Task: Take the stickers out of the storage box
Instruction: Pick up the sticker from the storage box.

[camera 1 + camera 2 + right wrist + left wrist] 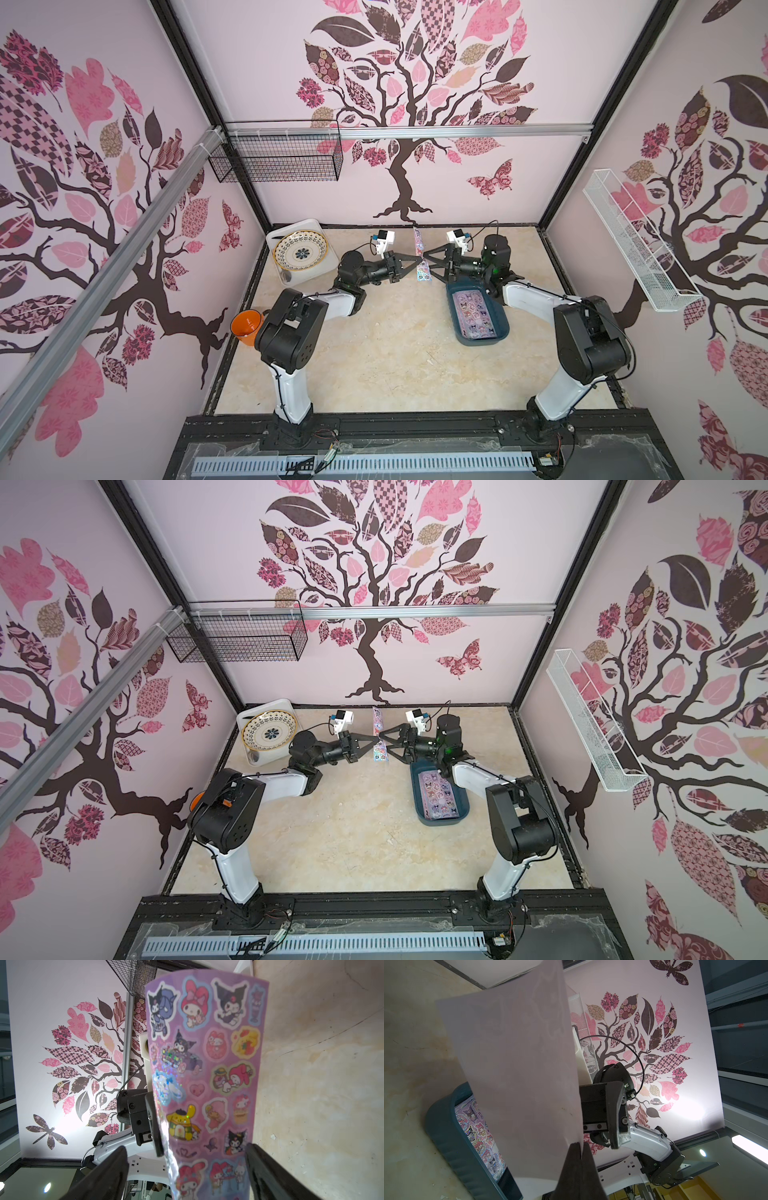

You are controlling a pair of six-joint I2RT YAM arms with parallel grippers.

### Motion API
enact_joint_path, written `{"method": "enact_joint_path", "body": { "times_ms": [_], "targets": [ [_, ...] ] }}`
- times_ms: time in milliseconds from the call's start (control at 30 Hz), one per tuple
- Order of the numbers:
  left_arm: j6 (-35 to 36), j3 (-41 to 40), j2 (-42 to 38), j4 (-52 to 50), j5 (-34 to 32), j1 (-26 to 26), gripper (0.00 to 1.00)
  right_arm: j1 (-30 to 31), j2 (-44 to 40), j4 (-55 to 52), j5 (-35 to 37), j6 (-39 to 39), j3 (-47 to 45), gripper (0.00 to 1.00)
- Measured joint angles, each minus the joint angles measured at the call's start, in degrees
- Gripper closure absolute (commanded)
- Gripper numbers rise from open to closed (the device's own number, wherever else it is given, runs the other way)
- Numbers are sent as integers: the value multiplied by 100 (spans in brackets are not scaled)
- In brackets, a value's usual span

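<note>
My left gripper (578,1147) is closed on the edge of one sticker sheet (207,1074) and holds it upright in the air, near the far end of the blue box (482,340). My right gripper (187,1176) is wide, with one finger on each side of the sheet. More stickers (473,309) lie in the box.

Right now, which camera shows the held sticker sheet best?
The right wrist view: the held sticker sheet fills it, printed side facing the camera, with the characters clear. The left wrist view shows only its blank back, pinched by the left gripper. In both top views the sheet is only a small, narrow strip.
</note>
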Motion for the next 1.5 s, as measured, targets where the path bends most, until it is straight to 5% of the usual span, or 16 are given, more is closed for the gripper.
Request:
{"method": "enact_joint_path", "body": {
  "times_ms": [633, 867, 1067, 1367, 1500],
  "targets": [
    [-120, -13, -4, 52, -4, 0, 100, -28, 299, 223, 33, 177, 66, 3],
    [-125, -33, -2, 61, -4, 4, 100, -28, 289, 538, -7, 431, 66, 11],
    [-127, -363, 28, 76, -81, 170, 100, -50, 20, -269, 13, -59, 70, 15],
    [-101, -492, 225, -17, -90, 341, 100, -94, -227, -1104, 72, -614, 304, 40],
    [79, -492, 221, -223, -26, 339, 100, -94, -227, -1528, 144, -861, 417, 66]
  ]
}}
